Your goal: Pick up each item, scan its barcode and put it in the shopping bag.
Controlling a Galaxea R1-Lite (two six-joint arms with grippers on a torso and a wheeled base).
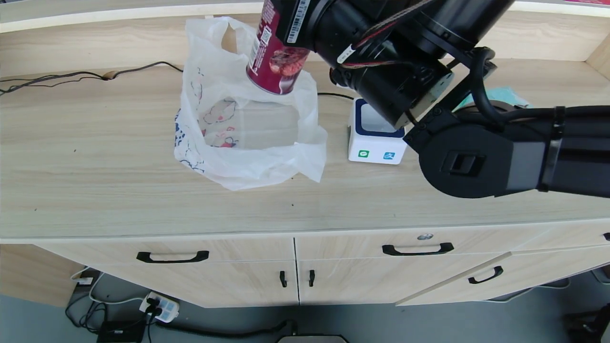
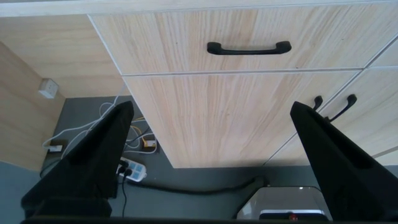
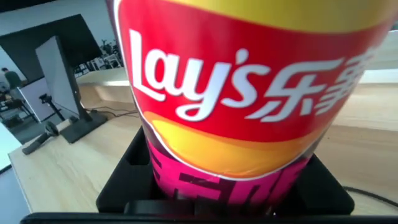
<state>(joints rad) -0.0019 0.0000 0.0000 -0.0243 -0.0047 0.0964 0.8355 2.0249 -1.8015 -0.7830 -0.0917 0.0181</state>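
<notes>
One chips canister [image 1: 276,57] hangs in the air over the counter [image 1: 95,166], clamped near its upper end by the right gripper [image 3: 230,180]. The black fingers [image 3: 134,165] press against either side of the tube. The canister is dark red with a paler label and leans slightly off upright. Its lower end sits above the far rim of the shopping bag [image 1: 209,85].

The bag is thin white plastic with blue and red print. It stands open on the counter with its mouth facing up and its handles raised at the back. From the head view I cannot tell whether the canister's base brushes the plastic or hangs just clear of it.

Just beside the bag, on the robot's right, is the scanner [image 1: 376,143] (a small white box with a blue-framed top). The right arm partly covers it. A black cable [image 1: 71,76] trails across the back of the counter. A teal item [image 1: 512,95] shows behind the right arm, possibly a packet, though most of it is hidden.

The left gripper [image 2: 211,168] is low, in front of the cabinet. Its fingers [image 2: 93,162] are spread wide with nothing between them, and they point toward a drawer front with a black handle [image 2: 249,48].
</notes>
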